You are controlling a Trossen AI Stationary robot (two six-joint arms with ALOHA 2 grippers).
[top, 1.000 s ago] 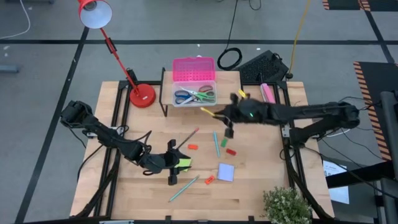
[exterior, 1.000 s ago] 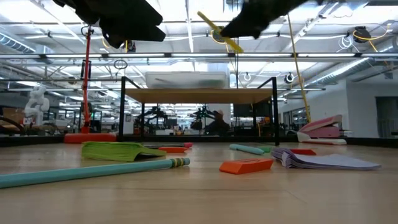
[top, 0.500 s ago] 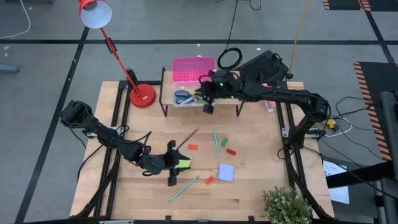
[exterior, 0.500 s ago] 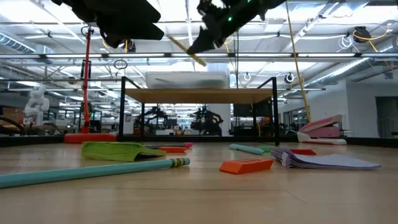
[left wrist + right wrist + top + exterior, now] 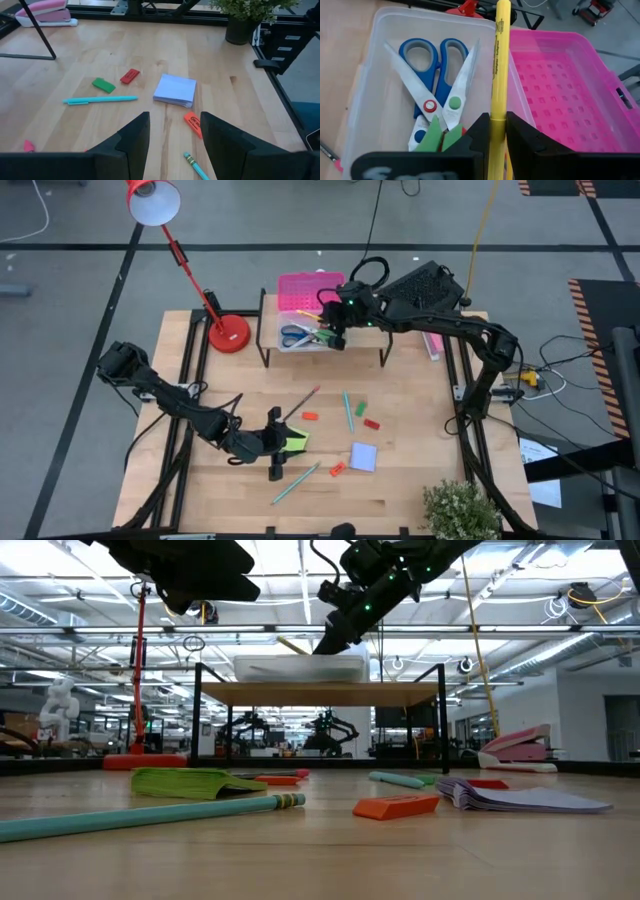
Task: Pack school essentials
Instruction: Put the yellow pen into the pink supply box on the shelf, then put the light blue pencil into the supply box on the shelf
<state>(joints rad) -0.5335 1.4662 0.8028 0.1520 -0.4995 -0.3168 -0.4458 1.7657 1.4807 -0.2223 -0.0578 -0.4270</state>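
yellow highlighter [image 5: 500, 60], pink lid [image 5: 560, 90], blue-handled scissors [image 5: 427, 75]

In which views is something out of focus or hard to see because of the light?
Low view: the teal pencil nearest the camera is soft, and both arms are dark silhouettes against bright ceiling lights. Right wrist view: the right pincer and its yellow highlighter are slightly blurred at the bottom edge, while the blue-handled scissors in the clear box are sharp. High view: evenly lit.

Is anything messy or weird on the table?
Nothing looks broken or spilled. Loose supplies simply lie scattered on the table: a teal pen, red eraser, green eraser and lavender sticky pad. The right gripper holds a yellow highlighter over the clear box.
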